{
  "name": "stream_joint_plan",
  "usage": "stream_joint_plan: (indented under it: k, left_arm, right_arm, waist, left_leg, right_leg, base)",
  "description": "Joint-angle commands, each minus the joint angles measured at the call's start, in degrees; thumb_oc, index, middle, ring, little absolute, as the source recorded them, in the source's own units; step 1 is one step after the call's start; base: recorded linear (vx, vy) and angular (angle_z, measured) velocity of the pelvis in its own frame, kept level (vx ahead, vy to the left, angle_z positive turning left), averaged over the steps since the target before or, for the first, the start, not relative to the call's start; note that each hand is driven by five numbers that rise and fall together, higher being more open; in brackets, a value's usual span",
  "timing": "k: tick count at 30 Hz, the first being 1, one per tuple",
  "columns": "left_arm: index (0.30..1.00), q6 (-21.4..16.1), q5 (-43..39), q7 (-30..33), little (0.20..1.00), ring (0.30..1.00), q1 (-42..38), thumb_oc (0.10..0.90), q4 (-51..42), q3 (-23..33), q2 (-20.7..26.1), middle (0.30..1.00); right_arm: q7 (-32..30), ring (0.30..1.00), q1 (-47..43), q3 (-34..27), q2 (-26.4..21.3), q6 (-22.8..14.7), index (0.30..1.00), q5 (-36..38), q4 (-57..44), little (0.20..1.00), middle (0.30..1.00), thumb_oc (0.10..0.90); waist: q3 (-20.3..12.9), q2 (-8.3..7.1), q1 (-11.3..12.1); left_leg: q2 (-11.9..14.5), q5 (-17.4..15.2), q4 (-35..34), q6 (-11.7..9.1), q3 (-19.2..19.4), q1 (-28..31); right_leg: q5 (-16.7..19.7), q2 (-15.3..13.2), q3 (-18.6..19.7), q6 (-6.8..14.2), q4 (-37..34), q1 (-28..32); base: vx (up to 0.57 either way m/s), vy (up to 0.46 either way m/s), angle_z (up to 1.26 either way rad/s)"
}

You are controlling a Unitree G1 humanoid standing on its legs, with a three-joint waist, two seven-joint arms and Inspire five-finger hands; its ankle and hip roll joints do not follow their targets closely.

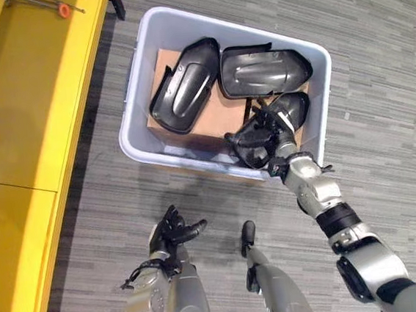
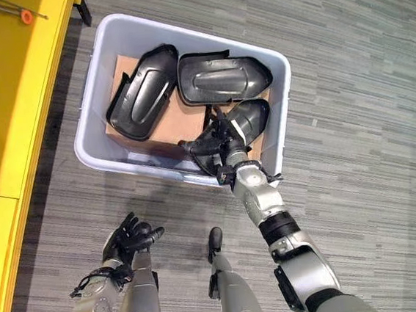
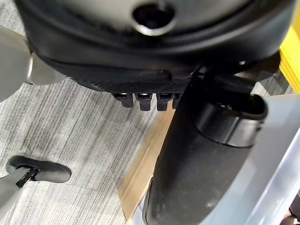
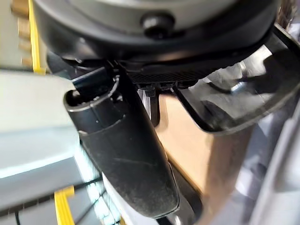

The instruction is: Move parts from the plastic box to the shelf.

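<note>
1. L hand [image 1: 172,229], bottom centre-left of the head views: idle over the floor, short of the box, fingers loosely spread, holding nothing.
2. R hand [image 1: 264,137], centre-right: reaches over the near wall of the plastic box [image 1: 136,111] onto the nearest part [image 1: 282,117]. Fingers are over it, but can't tell if they've actually clamped on or not.
3. Box contents: three dark moulded parts on brown cardboard boxes [image 1: 219,114]. Nearest part sits in the lower-right corner of the box; second part [image 1: 262,69] just past it, touching or nearly; third part [image 1: 185,86] to the left, tilted.
4. Yellow shelf [image 1: 26,100] runs down the left edge; a small orange-tipped tool [image 1: 63,9] lies at its top.
5. Step, as I judge: secure the nearest part. Get thumb under a rim w/ fingers over the shell, lift straight up to clear the box wall, avoid dragging the second part along.
</note>
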Motion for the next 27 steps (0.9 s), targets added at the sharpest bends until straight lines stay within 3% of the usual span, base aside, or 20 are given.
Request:
stream_joint_plan:
  k: [1, 12, 18, 27]
  left_arm:
    - [1.0, -1.86, -0.62, 0.96, 1.0, 1.0, 0.86, 0.9, -4.12, 0.0, -1.53, 1.0]
    - [1.0, -2.94, 1.39, 3.65, 1.0, 1.0, -1.14, 0.9, -5.25, -0.01, -2.41, 1.0]
    - [1.0, -3.31, 1.46, 4.39, 1.0, 1.0, -1.81, 0.9, -5.44, -0.4, -2.91, 1.0]
    - [1.0, -3.41, 1.31, 4.65, 1.0, 1.0, -1.88, 0.9, -4.49, -0.72, -3.0, 1.0]
  right_arm:
    - [-2.46, 1.0, -6.67, -3.86, -2.37, -5.63, 1.0, -2.07, -5.53, 1.0, 1.0, 0.9]
    - [-8.36, 1.0, -6.79, -7.09, -4.26, -4.78, 1.0, -17.01, -7.29, 1.0, 1.0, 0.9]
    - [-8.54, 1.0, -6.39, -6.97, -3.84, -4.46, 1.0, -18.71, -7.73, 1.0, 1.0, 0.9]
    - [-6.99, 1.0, -3.76, -7.87, 0.41, -4.56, 1.0, -15.05, -5.93, 1.0, 1.0, 0.9]
  waist:
    - [-0.99, 2.84, -0.95]
    - [-0.99, 4.75, -2.26]
    - [-0.99, 5.4, -2.54]
    - [-0.99, 5.6, -2.63]
  left_leg:
    - [0.58, -4.26, -1.43, 3.12, 1.17, 6.67]
    - [0.26, -3.85, -0.66, 3.46, 0.85, 3.2]
    - [0.18, -3.73, -0.58, 3.47, 0.53, 1.94]
    - [0.15, -3.83, -1.08, 3.47, 0.35, 1.32]
  right_leg:
    - [-3.82, -6.73, 0.32, -0.64, -0.06, 3.77]
    - [-3.94, -7.21, 0.03, -0.56, -0.06, 1.12]
    - [-3.76, -7.41, -0.05, -0.48, -0.06, 0.22]
    - [-3.68, -7.47, -0.11, -0.55, -0.06, -0.63]
  base:
    - [0.0, 0.0, 0.0]
    - [0.0, 0.022, 0.01]
    - [0.0, 0.0, 0.0]
    - [0.0, 0.0, 0.0]
